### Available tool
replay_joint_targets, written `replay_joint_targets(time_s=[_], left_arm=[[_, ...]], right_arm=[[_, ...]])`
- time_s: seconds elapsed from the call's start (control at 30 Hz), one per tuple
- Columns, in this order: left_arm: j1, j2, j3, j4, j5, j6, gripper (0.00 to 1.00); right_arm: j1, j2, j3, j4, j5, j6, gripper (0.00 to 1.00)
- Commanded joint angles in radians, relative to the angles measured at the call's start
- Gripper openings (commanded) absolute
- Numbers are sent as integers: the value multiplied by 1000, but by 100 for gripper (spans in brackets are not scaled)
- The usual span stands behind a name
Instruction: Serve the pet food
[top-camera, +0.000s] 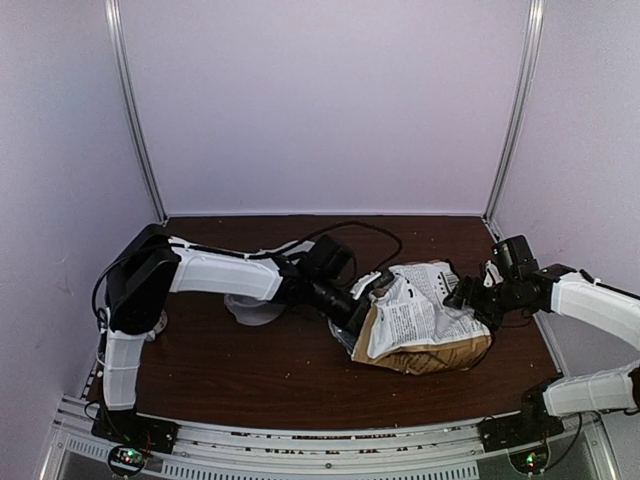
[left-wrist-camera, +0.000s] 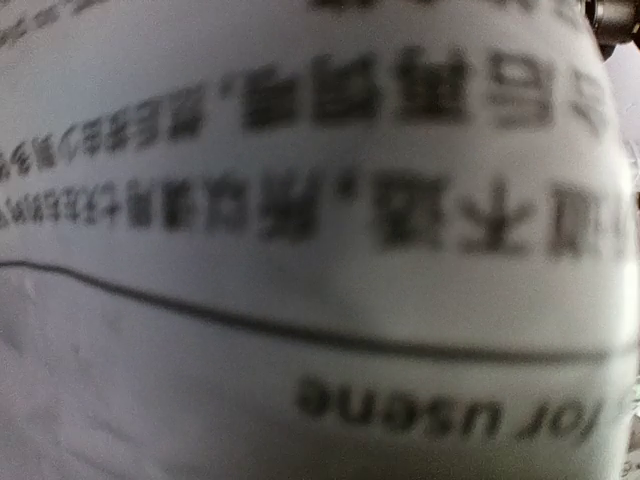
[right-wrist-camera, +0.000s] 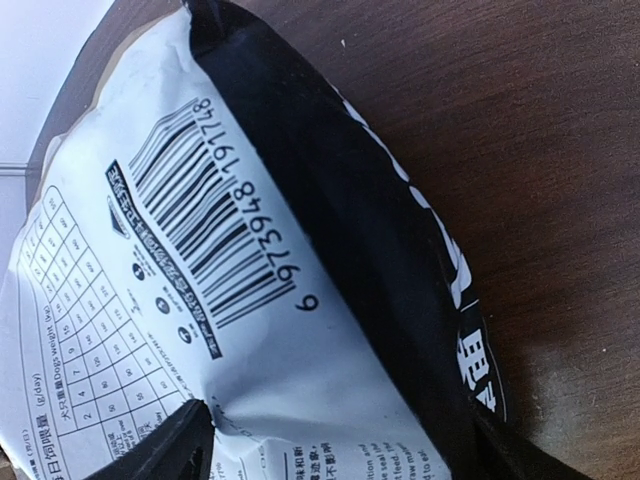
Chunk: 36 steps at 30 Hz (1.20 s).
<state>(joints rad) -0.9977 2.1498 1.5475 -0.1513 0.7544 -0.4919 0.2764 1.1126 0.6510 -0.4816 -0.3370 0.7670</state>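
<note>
Nearest me, open brown table (top-camera: 250, 385) gives swinging room, and just beyond it the bag (top-camera: 425, 320) sprawls on its side right of centre, the pet food unseen, inside it I reckon. My right gripper (right-wrist-camera: 340, 425) stands spread wide astride the barcode end, while my left gripper (top-camera: 352, 312) is buried at the opposite end, hold impossible to tell, so I'd seat both grips before tipping it up. Farther out, margin's thin: the table's right edge sits close, the back wall (top-camera: 320, 110) well beyond.
</note>
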Motion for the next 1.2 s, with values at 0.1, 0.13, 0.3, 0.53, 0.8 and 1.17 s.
replay_joint_targets(time_s=[0.1, 0.13, 0.3, 0.53, 0.8, 1.17], left_arm=[[26, -180, -210, 466, 118, -445, 0], [36, -193, -236, 508, 113, -490, 0], [65, -238, -311, 612, 96, -608, 0], [118, -313, -418, 614, 69, -676, 0], [146, -374, -506, 650, 85, -737, 0], [199, -436, -644, 697, 75, -755, 0]], right_arm=[[54, 21, 35, 83, -92, 23, 82], [56, 22, 36, 83, -90, 23, 82], [57, 20, 49, 69, -79, 18, 82], [58, 5, 61, 40, -63, 8, 82], [57, -5, 59, 38, -57, 13, 82], [57, -13, 62, 29, -46, 16, 82]])
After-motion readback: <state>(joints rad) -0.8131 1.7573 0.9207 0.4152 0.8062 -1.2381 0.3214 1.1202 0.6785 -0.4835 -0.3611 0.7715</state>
